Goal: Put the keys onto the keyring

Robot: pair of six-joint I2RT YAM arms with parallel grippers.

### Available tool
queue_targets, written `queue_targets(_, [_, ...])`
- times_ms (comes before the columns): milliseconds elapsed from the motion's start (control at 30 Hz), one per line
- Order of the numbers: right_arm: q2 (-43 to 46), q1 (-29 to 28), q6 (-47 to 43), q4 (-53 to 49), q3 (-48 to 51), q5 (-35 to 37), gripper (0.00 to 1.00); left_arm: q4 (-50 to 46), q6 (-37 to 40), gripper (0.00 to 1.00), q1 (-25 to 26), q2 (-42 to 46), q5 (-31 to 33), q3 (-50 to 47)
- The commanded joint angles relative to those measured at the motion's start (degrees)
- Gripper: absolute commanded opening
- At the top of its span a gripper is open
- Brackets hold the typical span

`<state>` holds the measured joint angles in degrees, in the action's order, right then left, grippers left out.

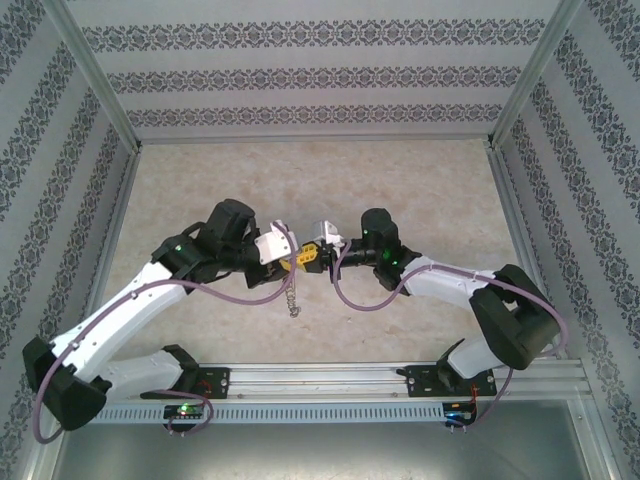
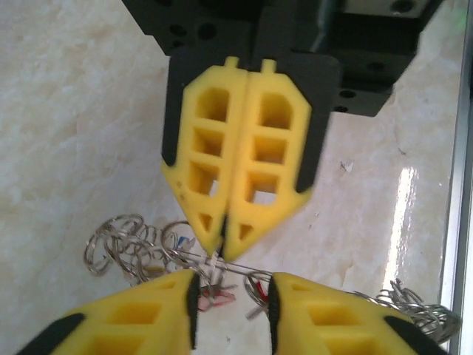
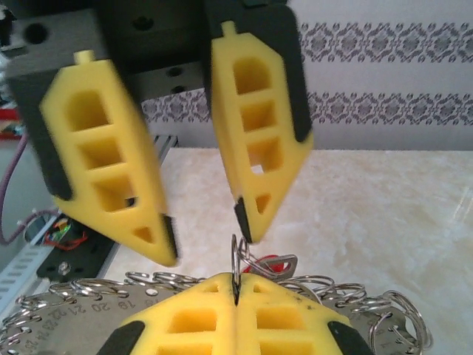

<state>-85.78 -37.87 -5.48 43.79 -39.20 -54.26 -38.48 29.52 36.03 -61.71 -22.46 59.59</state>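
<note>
The keyring (image 1: 292,298) is a chain of silvery wire rings hanging from where the two grippers meet, above the table. My right gripper (image 3: 236,287) is shut, pinching one thin ring of it upright between its yellow fingertips. A key with a red head (image 3: 276,264) hangs from a linked ring just behind that pinch. My left gripper (image 2: 233,299) faces the right gripper (image 2: 222,251) tip to tip and stands open, its fingers either side of the pinched wire and the red key (image 2: 214,296). More rings of the keyring (image 2: 118,248) trail off toward the near edge.
The marble-patterned table (image 1: 400,180) is walled by patterned panels and aluminium posts. A metal rail (image 1: 350,378) runs along the near edge between the arm bases. Purple cables loop off both arms.
</note>
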Motion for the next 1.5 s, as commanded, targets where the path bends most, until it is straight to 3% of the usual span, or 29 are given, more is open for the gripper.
queue_targets(0, [-1.89, 0.65, 11.89, 23.93, 2.45, 0.47, 0.00, 4.50, -1.59, 0.38, 0.27, 5.33, -1.33, -3.81])
queue_targets(100, [-4.99, 0.43, 17.46, 35.50, 3.39, 0.61, 0.00, 9.32, -4.25, 0.44, 0.09, 9.98, 1.05, -7.40])
queue_targets(233, [-5.10, -1.97, 13.42, 35.57, 3.45, 0.45, 0.00, 14.29, -6.27, 0.45, -0.17, 13.57, 5.49, -10.20])
queue_targets(433, [-5.69, -2.80, 12.52, 35.56, 2.34, -0.30, 0.00, 14.97, -5.90, 0.34, -0.83, 12.07, 4.06, -8.64])
queue_targets(667, [-6.36, -3.35, 12.28, 35.57, 1.55, -1.55, 0.00, 4.82, -2.39, 0.06, -0.87, 5.53, -2.53, -1.71])
queue_targets(933, [-6.95, -3.78, 11.73, 35.41, 0.45, -3.25, 0.00, 7.68, -2.27, 0.09, -0.87, 6.00, -4.90, -2.66])
queue_targets(1067, [-6.52, -3.98, 9.85, 33.02, 0.09, -4.08, 0.00, 7.55, -2.27, 0.13, -0.87, 5.62, -5.86, -2.44])
queue_targets(1233, [-4.85, -5.49, 2.89, 23.55, -0.78, -4.54, 0.00, 8.15, -2.66, 0.11, -0.88, 5.31, -7.92, -2.06])
queue_targets(1367, [-3.03, -6.52, -2.95, 15.65, -0.81, -3.21, 0.00, 7.90, -2.49, 0.01, -0.87, 5.24, -8.48, -1.75])
queue_targets(1467, [-2.07, -6.44, -5.53, 12.18, -0.35, -1.89, 0.00, 6.80, -2.10, 0.00, -0.83, 5.20, -7.92, -1.46])
